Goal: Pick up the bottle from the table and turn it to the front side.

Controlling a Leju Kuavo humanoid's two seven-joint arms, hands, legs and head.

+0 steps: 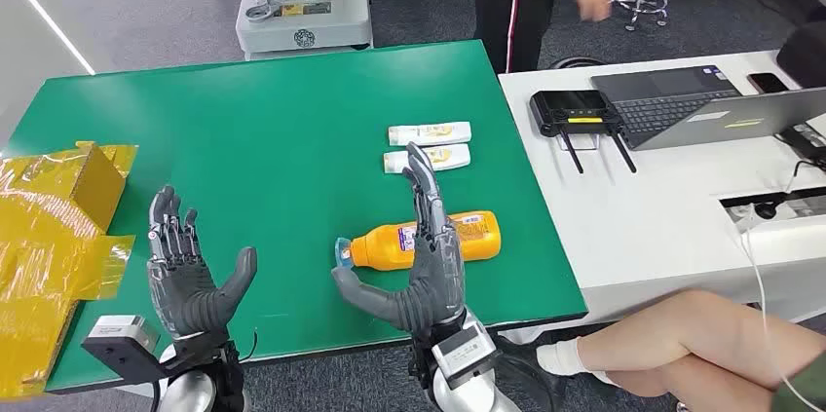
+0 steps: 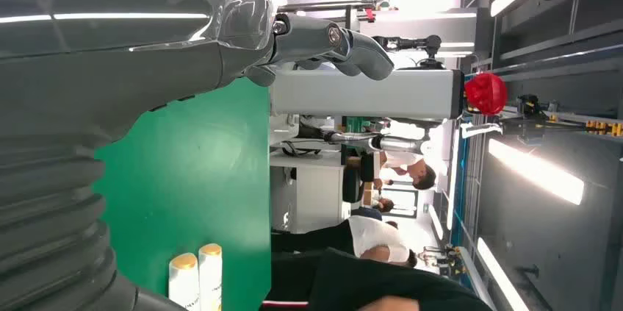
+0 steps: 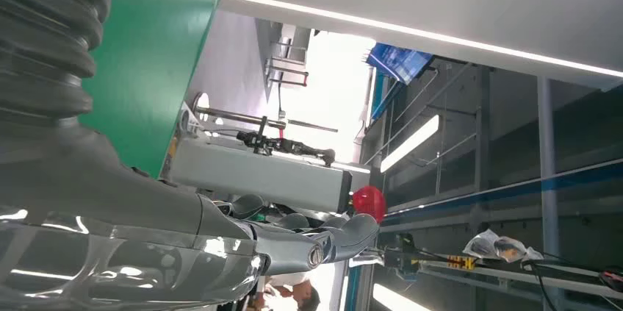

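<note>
The orange bottle [image 1: 429,241] is lying on its side on the green tabletop [image 1: 273,130], cap pointing left. The right hand [image 1: 414,271] is hovering over it, fingers spread, grasping nothing. The left hand [image 1: 185,271] is hanging released well to the left. Two white tubes [image 1: 429,146] are lying just beyond the bottle.

head view high, wrist views sideways, sharing table [image 1: 273,120]

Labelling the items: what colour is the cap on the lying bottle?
Light blue, on the orange bottle; clearest in the head view.
</note>
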